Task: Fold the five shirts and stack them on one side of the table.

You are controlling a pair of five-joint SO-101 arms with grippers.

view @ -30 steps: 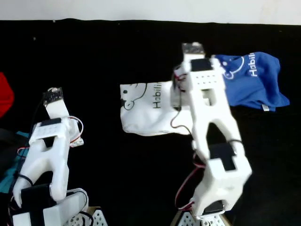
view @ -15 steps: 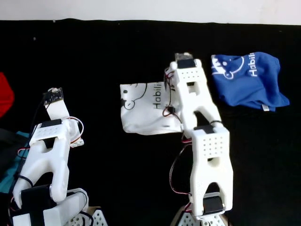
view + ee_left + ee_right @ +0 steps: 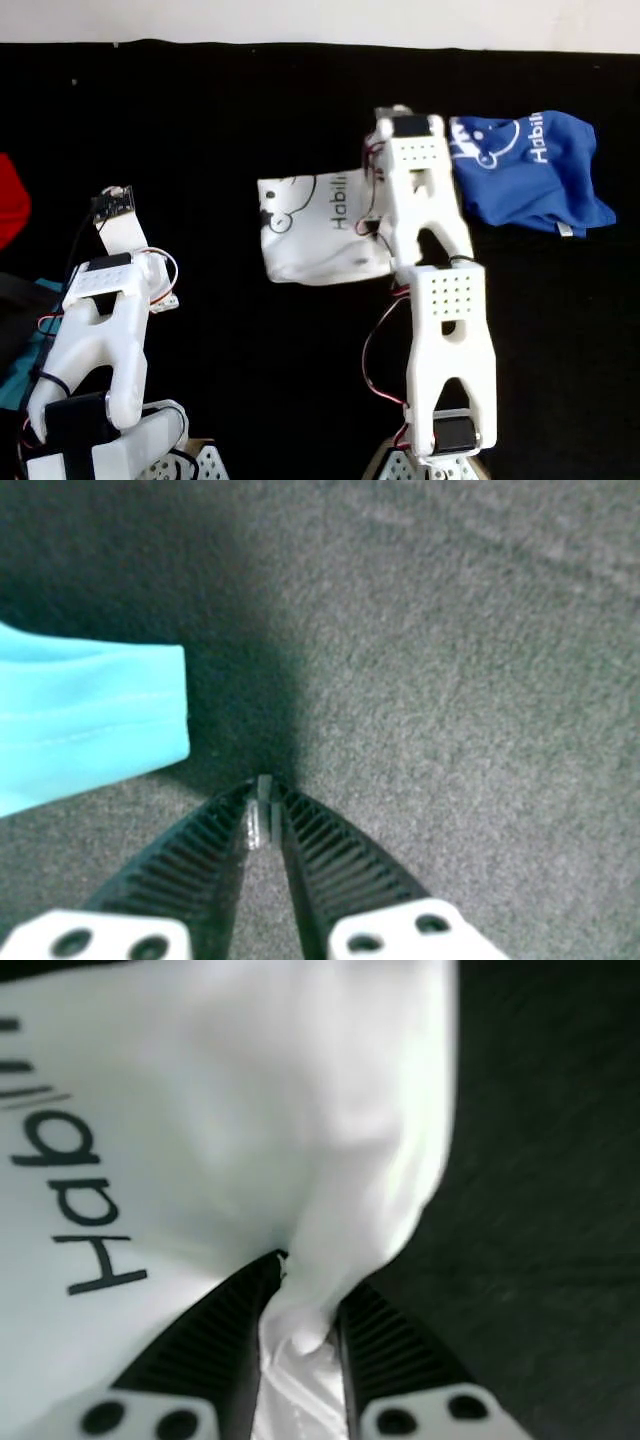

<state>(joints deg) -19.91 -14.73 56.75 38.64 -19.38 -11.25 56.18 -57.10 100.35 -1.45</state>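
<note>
A folded white shirt (image 3: 312,230) with black print lies mid-table; its right part is hidden under my right arm. In the right wrist view my right gripper (image 3: 300,1305) is shut on a pinched fold of the white shirt (image 3: 230,1130). A folded blue shirt (image 3: 530,170) lies at the back right, just beside that arm. My left gripper (image 3: 264,810) is shut with nothing in it, low over the black cloth, next to a turquoise shirt (image 3: 80,725). The turquoise shirt (image 3: 15,365) shows at the left edge of the high view, with a red shirt (image 3: 10,205) above it.
The table is covered in black cloth (image 3: 200,110). A pale wall runs along the back edge. The arm bases (image 3: 420,460) stand at the front edge. Open cloth lies between the two arms and along the back left.
My right arm came down and closed its gripper, then shifted slightly right, dragging the white shirt a little toward the blue one. The left arm has not moved.
</note>
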